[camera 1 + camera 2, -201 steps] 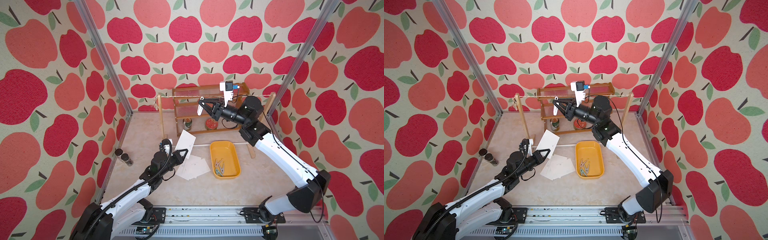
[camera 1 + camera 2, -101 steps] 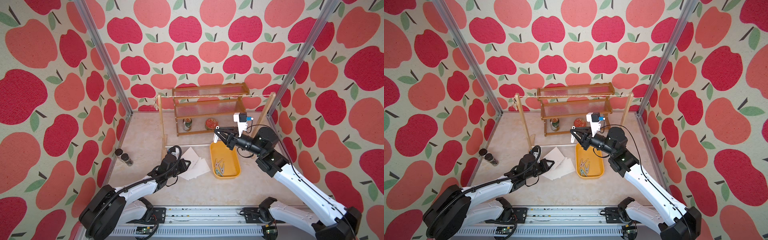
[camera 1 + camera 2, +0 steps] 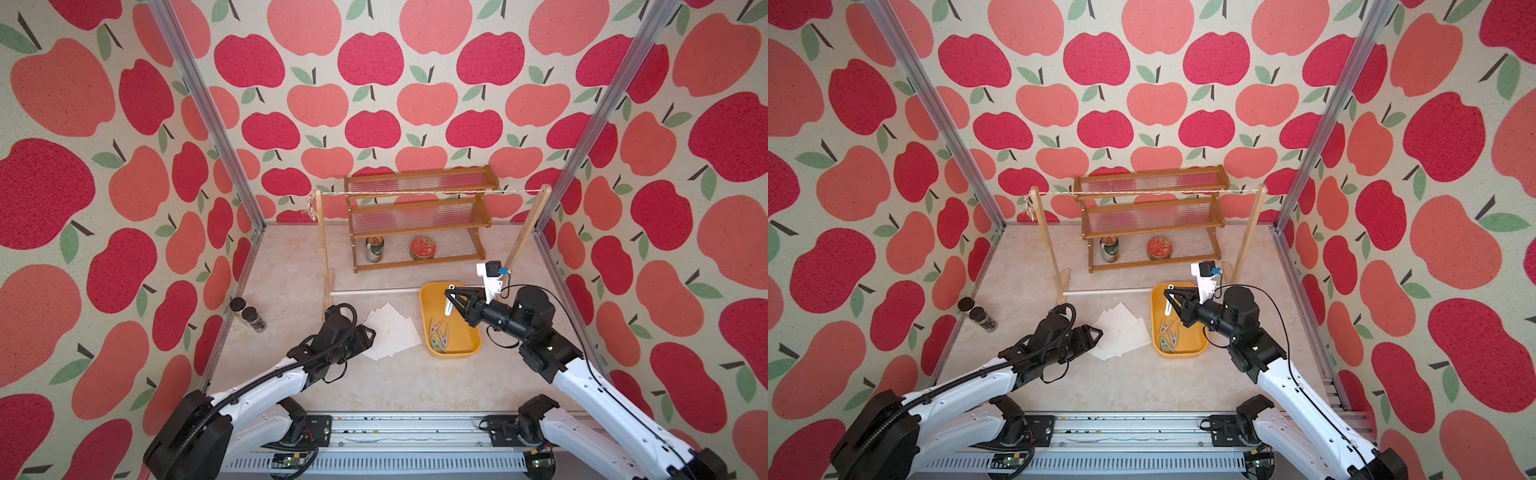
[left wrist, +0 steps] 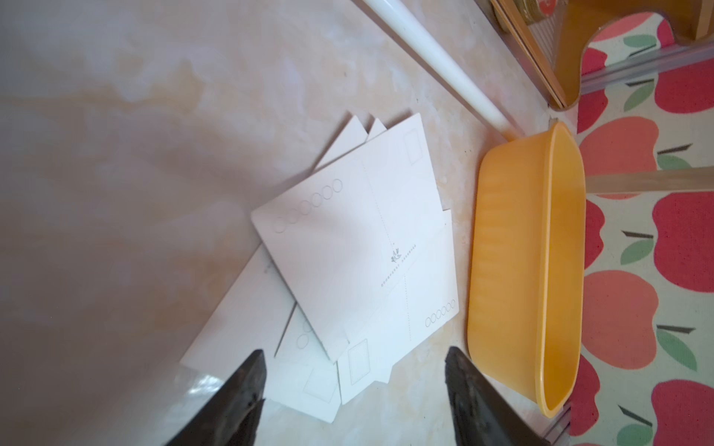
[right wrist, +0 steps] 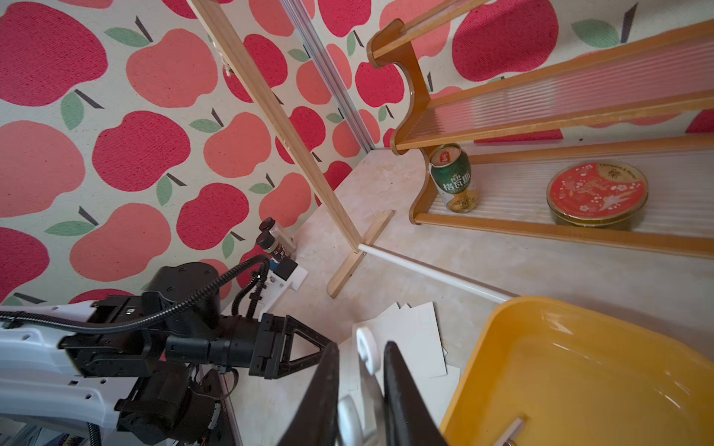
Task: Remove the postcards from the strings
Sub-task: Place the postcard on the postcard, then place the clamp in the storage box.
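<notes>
In both top views the strings (image 3: pixel 428 192) run bare across the upper middle; the postcards (image 3: pixel 392 332) lie piled on the surface (image 3: pixel 395 386) at centre, just right of the left gripper (image 3: pixel 370 332). Left wrist view: its jaws stand spread, pile ahead. Right wrist view: the right gripper (image 5: pixel 361 345) pinches a white clothespin (image 5: pixel 366 351) above the yellow tray (image 5: pixel 579 367).

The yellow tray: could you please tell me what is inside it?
Several clothespins lie in the yellow tray; the right gripper, shut on a white clothespin, hides part of its floor.

Chinese lettering on green can (image 5: pixel 452 179)
</notes>
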Tool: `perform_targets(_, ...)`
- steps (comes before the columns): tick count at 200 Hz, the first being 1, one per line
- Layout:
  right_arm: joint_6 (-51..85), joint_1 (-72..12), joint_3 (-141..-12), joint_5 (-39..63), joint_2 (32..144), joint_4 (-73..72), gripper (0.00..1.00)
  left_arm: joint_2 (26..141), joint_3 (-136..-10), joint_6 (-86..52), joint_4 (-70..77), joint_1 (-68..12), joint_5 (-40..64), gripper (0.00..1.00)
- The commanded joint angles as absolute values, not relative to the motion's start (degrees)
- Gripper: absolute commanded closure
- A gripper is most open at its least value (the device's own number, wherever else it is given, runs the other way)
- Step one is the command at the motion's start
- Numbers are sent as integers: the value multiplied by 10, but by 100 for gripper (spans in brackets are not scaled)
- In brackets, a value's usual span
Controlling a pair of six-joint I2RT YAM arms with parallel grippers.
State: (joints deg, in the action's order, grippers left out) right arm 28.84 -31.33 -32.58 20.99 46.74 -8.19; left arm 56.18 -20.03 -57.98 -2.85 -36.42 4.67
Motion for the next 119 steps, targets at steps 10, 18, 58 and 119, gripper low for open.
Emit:
perform_targets(10, 315, -296, -272, 184, 465, -102, 78, 466, -202, -612, -179, -365, -35, 26)
perform_targets(18, 314, -296, -262, 176, 473, -103, 78, 440, -195, -615, -178, -365, -38, 26)
perform_targets(58, 282, -298, -254, 147, 550, -90, 76, 366, -197, -595, -166, -366, -54, 25)
perform_targets(119, 277, -319, -245, 111, 663, -146, 73, 420, -214, -578, -119, -368, -35, 24)
